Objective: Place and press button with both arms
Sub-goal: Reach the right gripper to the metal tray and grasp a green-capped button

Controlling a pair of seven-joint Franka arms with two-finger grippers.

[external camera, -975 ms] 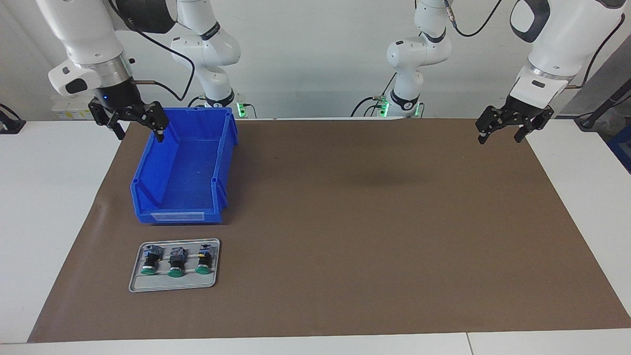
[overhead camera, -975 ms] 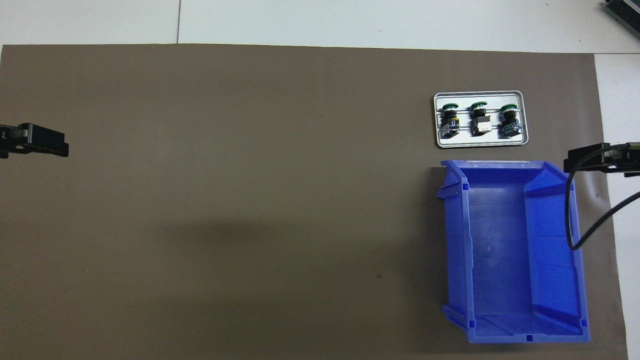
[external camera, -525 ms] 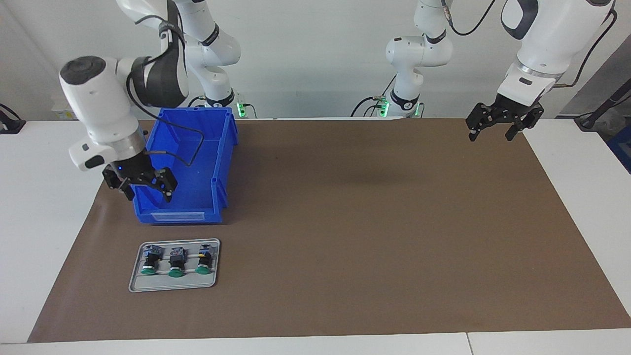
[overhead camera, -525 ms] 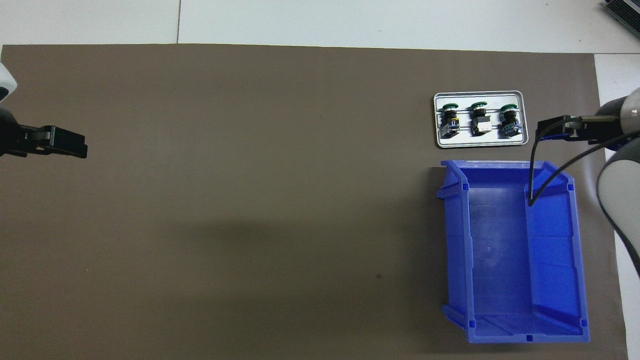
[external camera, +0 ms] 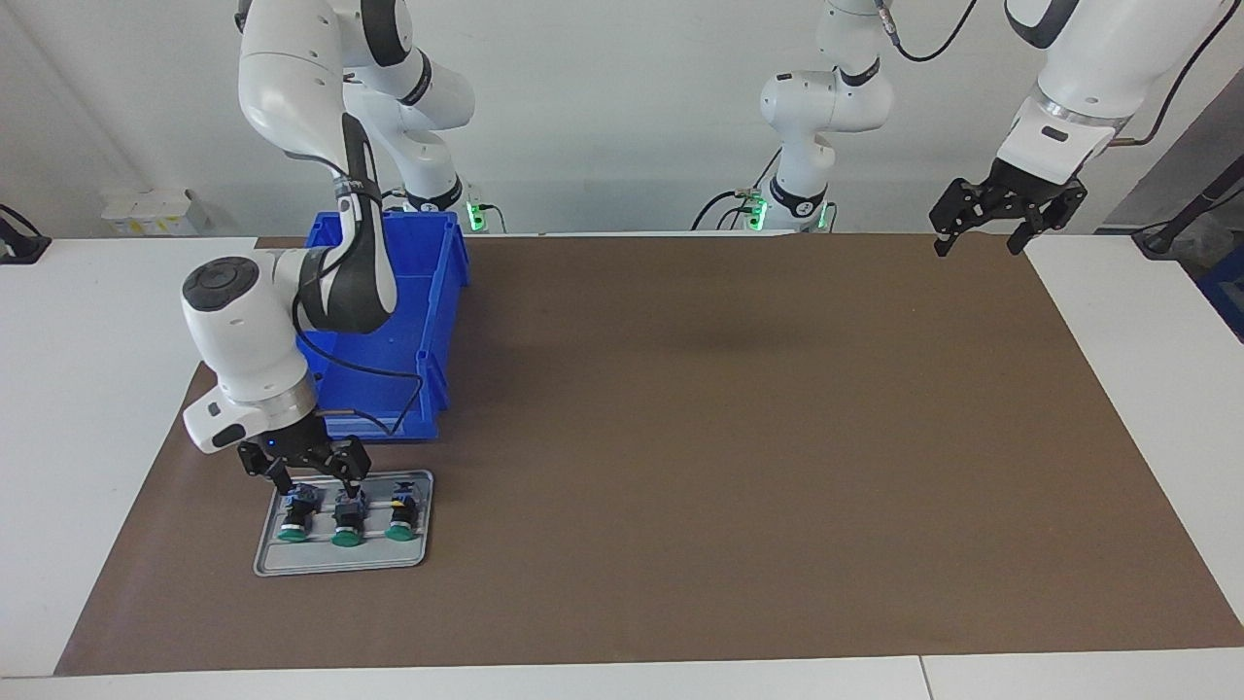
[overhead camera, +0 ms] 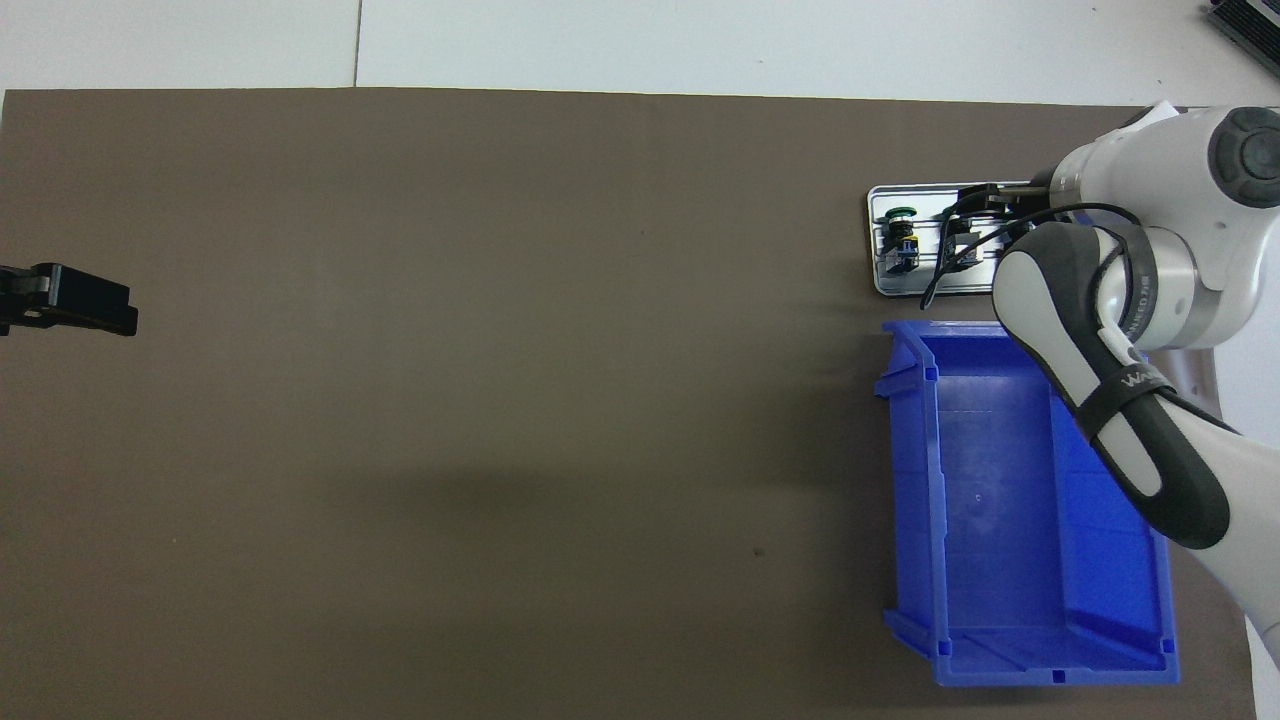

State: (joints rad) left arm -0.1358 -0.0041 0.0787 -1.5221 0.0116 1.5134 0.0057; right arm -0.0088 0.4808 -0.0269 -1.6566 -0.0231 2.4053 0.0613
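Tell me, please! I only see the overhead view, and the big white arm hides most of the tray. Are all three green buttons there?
Observer: Yes. The facing view shows three buttons lying in a row on the grey tray.
Operator: Did the arm grab one?
Observer: No. The right gripper is open, just above the dark ends of the two buttons toward the right arm's end of the tray. None is lifted.
Operator: What about the other arm?
Observer: It waits. The left gripper hangs open, raised over the edge of the mat at the left arm's end.
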